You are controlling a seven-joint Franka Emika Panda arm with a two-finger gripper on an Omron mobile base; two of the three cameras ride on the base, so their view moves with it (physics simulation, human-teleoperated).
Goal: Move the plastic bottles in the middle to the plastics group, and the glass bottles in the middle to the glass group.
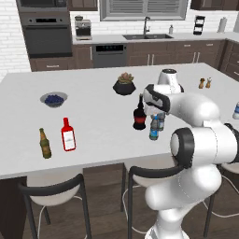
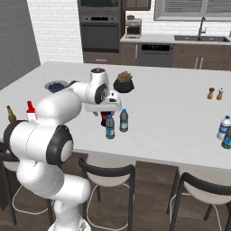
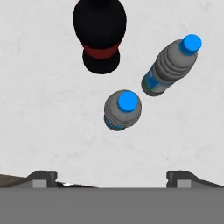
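1. we are hovering our gripper (image 3: pixel 111 177), jaws spread wide and holding nothing, over the tabletop (image 1: pixel 93 121).
2. two plastic bottles (image 3: pixel 123 110) are standing beneath, the black glass bottle (image 3: pixel 99 33) just beside them.

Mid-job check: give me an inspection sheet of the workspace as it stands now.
Surface: white island counter, dry and flat.
Job's things: two plastic water bottles upright in the middle, beside the black glass bottle; none moved yet. Glass group, brown beer bottle and flat red bottle, stands at the counter's left. Plastics group, two bottles, stands at the far right edge.
Clutter: bowl of blueberries, potted plant, salt and pepper shakers.
Gripper: gripper open, above the nearer water bottle, holding nothing.
Cables: nothing seen.
Surroundings: stools at the near edge; oven and sink behind.
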